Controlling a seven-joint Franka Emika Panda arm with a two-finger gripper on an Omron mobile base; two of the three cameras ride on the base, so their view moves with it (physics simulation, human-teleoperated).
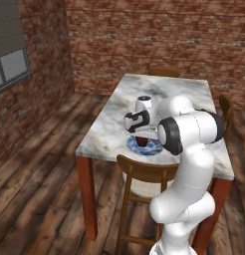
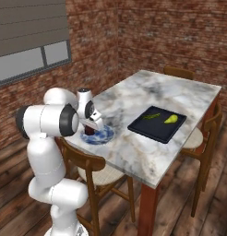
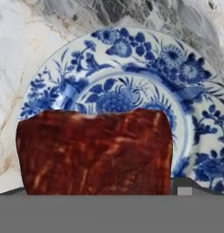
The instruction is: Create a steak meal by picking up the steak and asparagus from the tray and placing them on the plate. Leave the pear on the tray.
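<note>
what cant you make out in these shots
- Gripper fingertips: in the hand view the steak covers them, so open or shut is unclear.
- Whether the steak touches the plate: not settled in any view.
- Tray in the left base view: the arm blocks it.
- Asparagus and pear: too small for detail.

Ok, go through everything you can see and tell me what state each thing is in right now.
steak: held in the gripper, over the plate
plate: on the marble table, steak over it
asparagus: lying on the tray
pear: lying on the tray
tray: flat on the table, apart from the plate
</note>
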